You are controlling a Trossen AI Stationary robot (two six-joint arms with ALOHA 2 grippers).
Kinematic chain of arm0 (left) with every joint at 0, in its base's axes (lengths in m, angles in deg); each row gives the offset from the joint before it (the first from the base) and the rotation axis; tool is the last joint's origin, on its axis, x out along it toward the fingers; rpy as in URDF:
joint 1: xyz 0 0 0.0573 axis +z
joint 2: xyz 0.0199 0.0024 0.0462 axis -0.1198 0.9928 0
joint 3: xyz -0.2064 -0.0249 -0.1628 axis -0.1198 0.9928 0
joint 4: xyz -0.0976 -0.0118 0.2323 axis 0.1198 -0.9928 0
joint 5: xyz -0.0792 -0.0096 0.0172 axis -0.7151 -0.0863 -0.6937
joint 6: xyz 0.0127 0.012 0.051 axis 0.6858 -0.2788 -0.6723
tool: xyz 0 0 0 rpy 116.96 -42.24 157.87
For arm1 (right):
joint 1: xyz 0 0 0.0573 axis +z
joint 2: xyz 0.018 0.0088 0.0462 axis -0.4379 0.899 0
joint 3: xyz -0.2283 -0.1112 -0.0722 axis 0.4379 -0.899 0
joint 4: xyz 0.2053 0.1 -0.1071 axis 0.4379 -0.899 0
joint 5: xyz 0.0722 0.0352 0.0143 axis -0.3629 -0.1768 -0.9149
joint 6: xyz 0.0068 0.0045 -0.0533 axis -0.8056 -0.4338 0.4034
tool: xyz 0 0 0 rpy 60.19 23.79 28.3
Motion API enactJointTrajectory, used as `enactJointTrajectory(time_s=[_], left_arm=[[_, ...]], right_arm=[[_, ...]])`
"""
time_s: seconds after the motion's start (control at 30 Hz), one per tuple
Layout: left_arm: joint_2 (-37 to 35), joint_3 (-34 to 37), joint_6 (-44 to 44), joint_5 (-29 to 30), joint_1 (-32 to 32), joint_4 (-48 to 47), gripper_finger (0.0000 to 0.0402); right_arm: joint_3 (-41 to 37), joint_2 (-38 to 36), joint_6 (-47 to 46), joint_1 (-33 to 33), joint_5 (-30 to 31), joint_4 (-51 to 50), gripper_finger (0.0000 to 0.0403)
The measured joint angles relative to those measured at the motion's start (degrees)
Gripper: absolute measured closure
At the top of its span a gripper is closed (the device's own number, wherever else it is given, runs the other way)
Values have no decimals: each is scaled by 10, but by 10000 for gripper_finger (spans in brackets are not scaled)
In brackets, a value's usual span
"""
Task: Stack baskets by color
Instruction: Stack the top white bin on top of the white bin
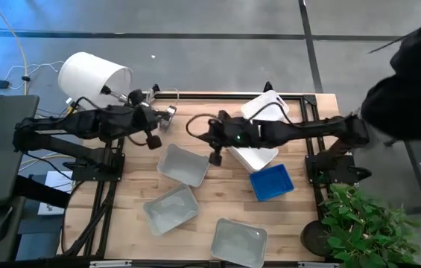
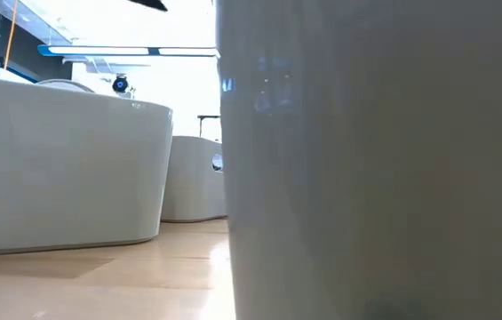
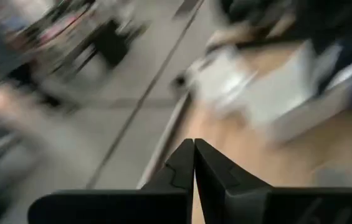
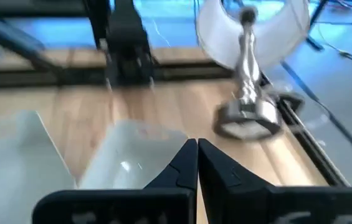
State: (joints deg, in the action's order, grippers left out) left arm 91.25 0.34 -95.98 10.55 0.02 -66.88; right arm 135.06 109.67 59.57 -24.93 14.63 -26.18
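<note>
Three pale grey baskets (image 1: pixel 183 164) (image 1: pixel 171 208) (image 1: pixel 238 242) rest open side up on the table's near half. A blue basket (image 1: pixel 271 182) lies to the right of centre. White baskets sit behind it (image 1: pixel 256 157) and at the far edge (image 1: pixel 268 106). My left gripper (image 1: pixel 153 141) hangs shut above the far left part of the table, holding nothing (image 3: pixel 194 149). My right gripper (image 1: pixel 214 158) hangs shut above the table's middle, beside the farthest grey basket, also holding nothing.
A lamp with a white shade (image 1: pixel 93 74) lies over the far left corner, its metal base (image 4: pixel 247 118) on the table. Basket walls (image 2: pixel 375 160) fill the low view. A person in dark clothes (image 1: pixel 411 82) stands at the far right, a plant (image 1: pixel 366 223) at the near right.
</note>
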Motion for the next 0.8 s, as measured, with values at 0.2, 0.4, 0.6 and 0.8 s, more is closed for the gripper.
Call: enactJointTrajectory(time_s=[0.2, 0.4, 0.6, 0.8], left_arm=[[-40, 122, 18, -103, -39, 228, 401], [-56, 249, 33, -97, -75, 398, 401], [-56, 272, 33, -66, -103, 460, 401], [-52, 273, 37, -65, -132, 460, 401]], right_arm=[[-16, -58, -16, 62, 99, -84, 403], [-145, -130, -65, 90, 141, -2, 403], [-259, -177, -100, 88, 143, 144, 403], [-286, -179, -104, 87, 140, 178, 403]])
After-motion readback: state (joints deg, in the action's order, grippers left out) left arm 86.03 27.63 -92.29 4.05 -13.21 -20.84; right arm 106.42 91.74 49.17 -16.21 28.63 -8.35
